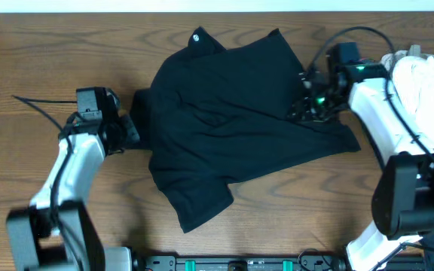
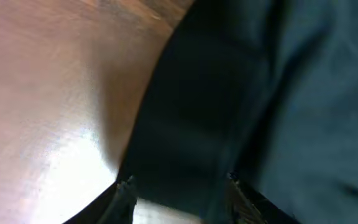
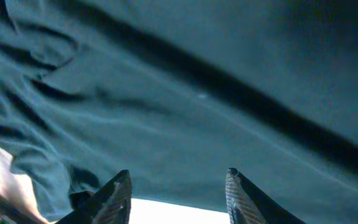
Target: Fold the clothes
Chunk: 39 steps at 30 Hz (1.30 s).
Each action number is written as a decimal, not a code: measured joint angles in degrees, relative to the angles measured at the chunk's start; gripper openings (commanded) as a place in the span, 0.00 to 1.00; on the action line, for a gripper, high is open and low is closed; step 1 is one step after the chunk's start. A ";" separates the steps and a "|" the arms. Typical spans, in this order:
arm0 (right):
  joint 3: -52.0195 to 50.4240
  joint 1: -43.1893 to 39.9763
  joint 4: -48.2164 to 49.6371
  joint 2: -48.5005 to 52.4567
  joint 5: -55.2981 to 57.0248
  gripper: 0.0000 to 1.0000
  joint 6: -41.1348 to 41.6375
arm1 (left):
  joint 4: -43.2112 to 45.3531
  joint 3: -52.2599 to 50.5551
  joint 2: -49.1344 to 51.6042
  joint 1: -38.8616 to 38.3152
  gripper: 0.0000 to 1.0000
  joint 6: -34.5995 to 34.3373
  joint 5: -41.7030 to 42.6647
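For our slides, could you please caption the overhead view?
Rumpled black T-shirt on the wooden table, with the left gripper and right gripper at its sides.

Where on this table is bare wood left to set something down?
Far-left table, beyond the left gripper; also the front strip between the black T-shirt and right arm. Crowded at right: white clothes.

Wide open over bare table (image 1: 44, 60) far left, save one thin black cable (image 1: 36, 107). Blocked through the middle by sprawled black T-shirt (image 1: 239, 113). Tight on the right: white clothes (image 1: 428, 83) heaped just beside right arm (image 1: 379, 120). Free along near edge.
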 measured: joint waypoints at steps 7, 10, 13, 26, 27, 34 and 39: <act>0.00 5.31 0.37 0.00 4.76 0.47 2.12 | 5.62 0.35 8.74 1.77 0.49 1.70 1.44; 0.00 5.75 0.90 0.00 5.73 0.47 2.62 | 6.14 0.90 9.77 1.81 0.33 2.64 1.42; -0.02 5.77 1.46 0.00 6.60 0.47 3.50 | 6.29 1.46 10.84 2.01 0.06 3.69 1.51; -0.02 5.75 5.01 8.63 11.54 0.30 5.44 | -1.88 3.37 10.62 7.65 0.06 2.82 -2.45; -0.02 5.75 5.01 10.08 12.28 0.29 5.66 | -2.56 3.37 10.40 9.20 0.06 2.64 -3.08; 0.22 5.44 5.25 12.68 13.60 0.34 6.45 | -3.23 3.37 8.17 15.78 0.10 1.53 -2.01; 0.22 5.38 5.95 12.50 11.54 0.41 3.37 | -3.45 3.37 7.43 14.45 0.34 3.91 7.13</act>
